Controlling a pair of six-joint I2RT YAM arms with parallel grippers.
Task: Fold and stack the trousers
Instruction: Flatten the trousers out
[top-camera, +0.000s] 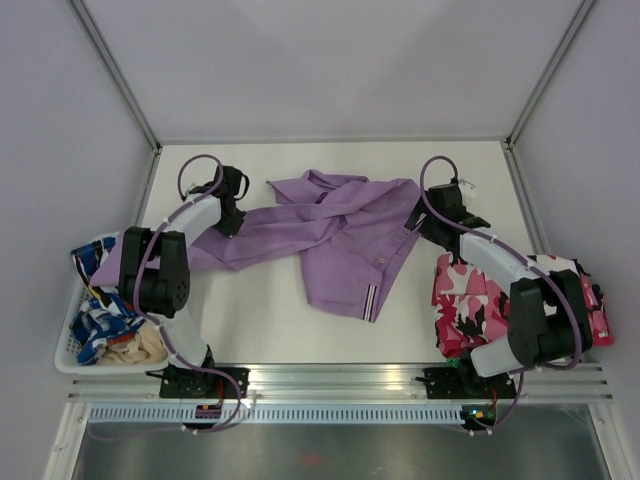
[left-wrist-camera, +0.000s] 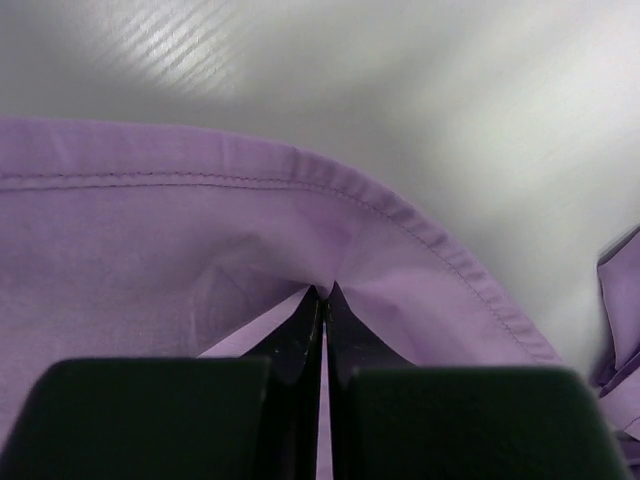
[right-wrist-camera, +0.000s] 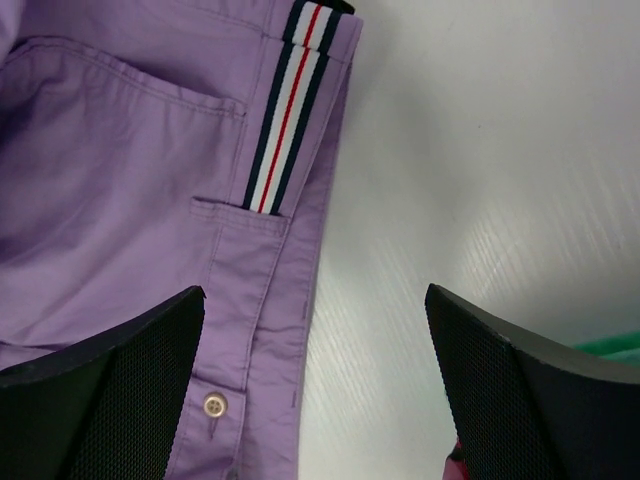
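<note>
Where the near left corner lies, basket: blue-and-white clothing, beige cloth
Trousers: on table, crumpled, long axis left-right, waist rightward
Left gripper: clamped on trousers' hemmed edge
Right gripper: wide apart, holding nothing, over waistband

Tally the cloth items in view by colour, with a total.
Lilac trousers: 1
Pink camo pile: 1
Blue-and-white heap: 1
Beige cloth: 1
Total: 4
</note>
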